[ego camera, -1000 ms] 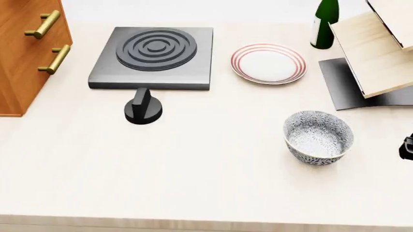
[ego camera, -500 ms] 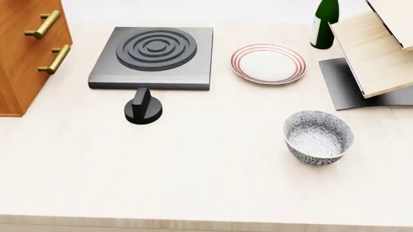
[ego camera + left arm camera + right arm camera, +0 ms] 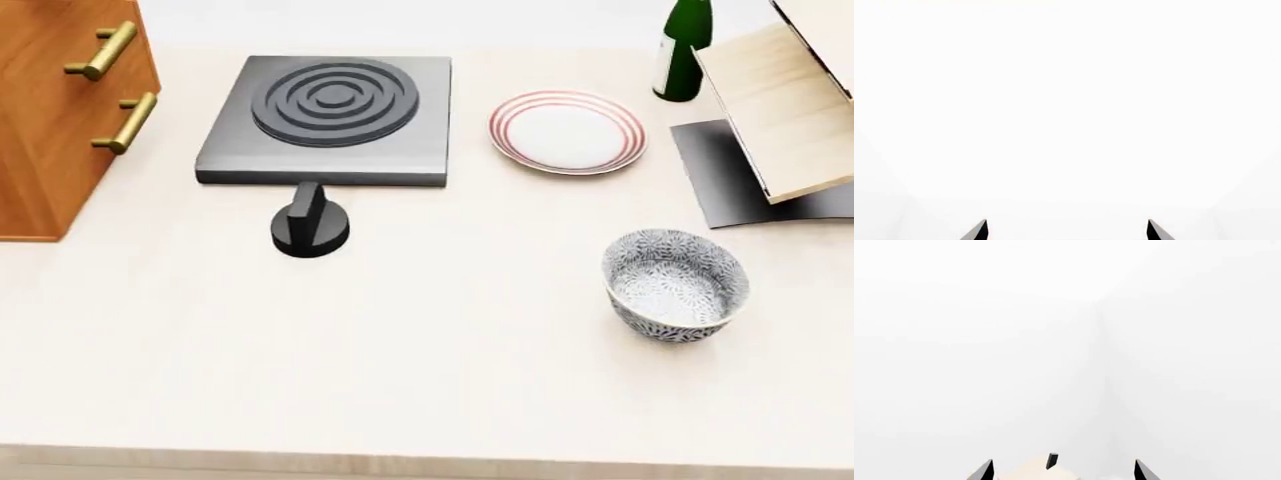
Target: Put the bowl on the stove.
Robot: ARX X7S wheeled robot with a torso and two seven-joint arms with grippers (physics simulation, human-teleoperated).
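The bowl (image 3: 675, 284), deep, white with a fine grey floral pattern, stands upright on the pale table at the right front in the head view. The stove (image 3: 327, 120), a dark grey square slab with raised rings, lies at the back left. Neither gripper shows in the head view. My left gripper (image 3: 1067, 231) shows only two dark fingertips, wide apart, against blank white. My right gripper (image 3: 1064, 471) shows its tips wide apart too, with nothing between them; a bit of pale surface and a small dark piece lie beyond.
A black round knob (image 3: 310, 227) stands just in front of the stove. A white plate with red rim rings (image 3: 567, 131) lies right of the stove. A green bottle (image 3: 686, 50), a tilted wooden rack (image 3: 781, 110) on a dark mat stand back right. A wooden drawer cabinet (image 3: 67, 110) stands at the left.
A dark part at the head view's right edge one second ago has gone out of view. The head view has shifted slightly, so everything sits a little further right.
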